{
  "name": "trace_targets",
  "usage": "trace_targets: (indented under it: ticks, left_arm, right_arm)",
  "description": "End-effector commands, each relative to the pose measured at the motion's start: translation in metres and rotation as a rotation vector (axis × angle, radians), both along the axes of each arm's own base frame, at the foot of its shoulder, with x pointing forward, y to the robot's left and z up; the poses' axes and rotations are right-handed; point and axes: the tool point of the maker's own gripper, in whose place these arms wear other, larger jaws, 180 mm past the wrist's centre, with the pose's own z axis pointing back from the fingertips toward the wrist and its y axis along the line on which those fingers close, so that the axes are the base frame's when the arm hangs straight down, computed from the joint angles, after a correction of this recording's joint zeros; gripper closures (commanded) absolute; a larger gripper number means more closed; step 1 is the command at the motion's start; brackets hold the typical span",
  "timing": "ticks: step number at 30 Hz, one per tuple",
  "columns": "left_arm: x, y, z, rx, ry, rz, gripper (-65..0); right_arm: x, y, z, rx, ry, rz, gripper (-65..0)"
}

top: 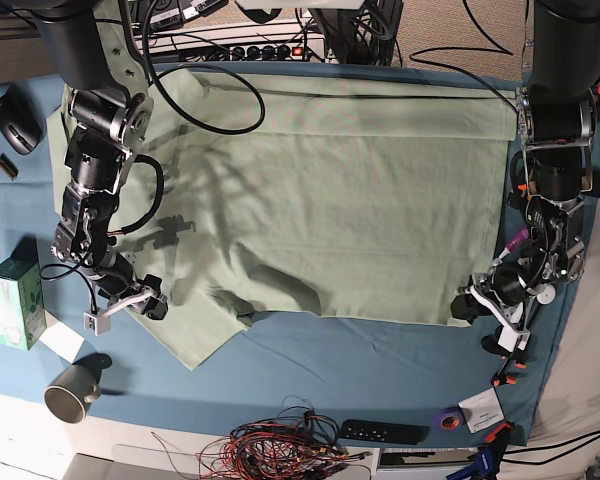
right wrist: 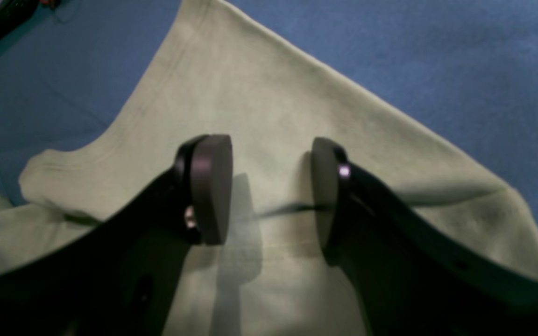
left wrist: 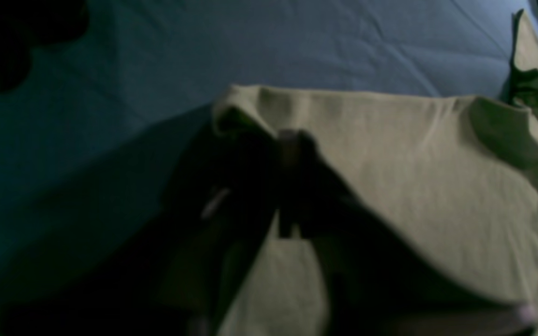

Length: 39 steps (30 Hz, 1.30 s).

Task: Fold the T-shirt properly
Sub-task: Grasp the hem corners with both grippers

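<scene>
Sage-green cotton T-shirt spread on teal cloth; my left gripper pinches corner, right gripper gapes above sleeve. I'd clamp before lifting evenly.

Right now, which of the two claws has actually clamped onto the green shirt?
The left gripper, at the shirt's corner on the base view's right, is pinched shut on the fabric edge. The right gripper hovers over the sleeve with jaws apart, holding nothing.
</scene>
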Motion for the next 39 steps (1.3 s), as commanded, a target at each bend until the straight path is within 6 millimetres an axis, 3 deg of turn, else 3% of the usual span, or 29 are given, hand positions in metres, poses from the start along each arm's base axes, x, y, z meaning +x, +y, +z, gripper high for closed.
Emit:
trace_targets:
  ticks: [1,9,15,24,27,31,39]
  left_arm:
    - [0.018,0.006,0.028,-0.016,-0.080,0.018,0.0]
    - [0.019,0.006,0.029,-0.016,-0.091,0.023,0.0]
    - [0.018,0.007,0.027,0.001,-0.087,0.018,0.0]
    - [0.018,0.007,0.027,0.001,-0.086,0.018,0.0]
    - [0.018,0.008,0.027,0.002,-0.085,0.018,0.0]
    - [0.018,0.010,0.027,0.005,-0.086,0.020,0.0]
    - [0.018,0.010,0.027,0.006,-0.086,0.020,0.0]
  right_arm:
    - [0.009,-0.006,0.015,-0.014,-0.032,-0.002,-27.5]
    - [0.012,-0.011,0.018,-0.043,-0.058,-0.016,-27.5]
    - [0.014,-0.049,0.016,-0.254,-0.013,-0.116,-27.5]
    - [0.045,-0.074,0.071,-0.312,-0.092,-0.182,-27.7]
    - [0.050,-0.077,0.081,-0.323,-0.108,-0.185,-34.0]
    - [0.047,-0.076,0.074,-0.320,-0.092,-0.184,-35.5]
    - [0.032,-0.074,0.030,-0.279,0.025,-0.223,-35.5]
